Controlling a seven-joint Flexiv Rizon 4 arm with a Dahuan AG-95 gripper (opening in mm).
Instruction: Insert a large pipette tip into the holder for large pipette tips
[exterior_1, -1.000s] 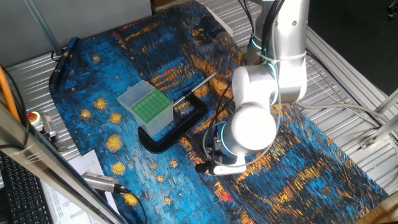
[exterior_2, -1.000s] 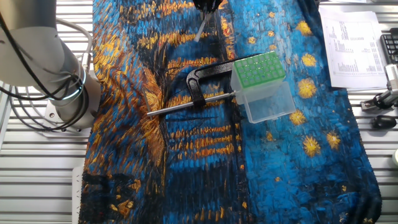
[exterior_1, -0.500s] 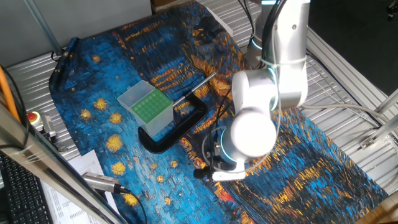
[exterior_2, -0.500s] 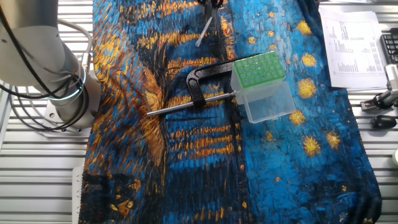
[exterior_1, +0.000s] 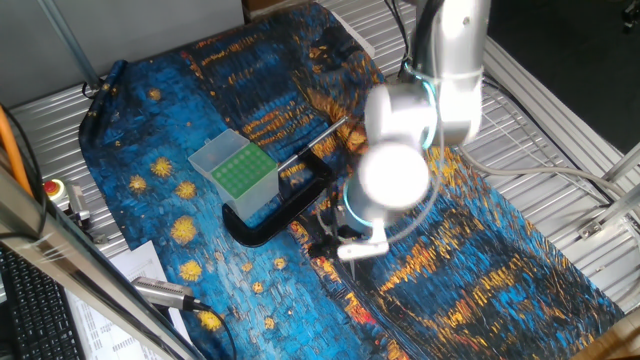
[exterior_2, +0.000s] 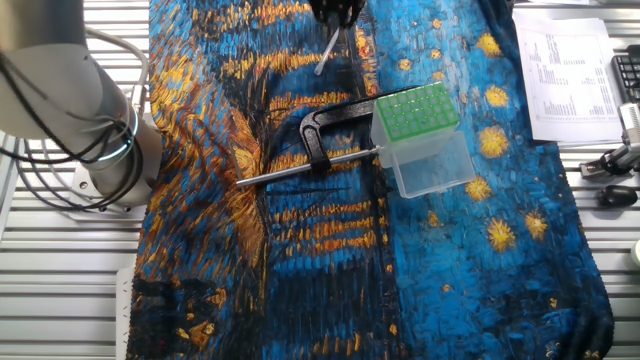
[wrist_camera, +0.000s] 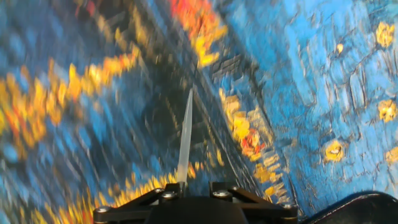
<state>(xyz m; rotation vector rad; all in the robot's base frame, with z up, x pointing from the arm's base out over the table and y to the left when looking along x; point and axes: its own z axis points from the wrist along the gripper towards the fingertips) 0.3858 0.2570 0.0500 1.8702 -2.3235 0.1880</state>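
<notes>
Translucent large pipette tip (wrist_camera: 185, 137) — pinched in gripper (wrist_camera: 186, 185)

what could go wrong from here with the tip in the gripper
1. The slender whitish translucent pipette tip is pinched only at its wide end by the gripper, so it could tilt or slip as the arm swings.
2. The black C-shaped clamp with its metal rod lies beside the translucent box with the green grid top; a low approach might snag it.
3. The grid holes are small, so a tilted tip could miss.
</notes>
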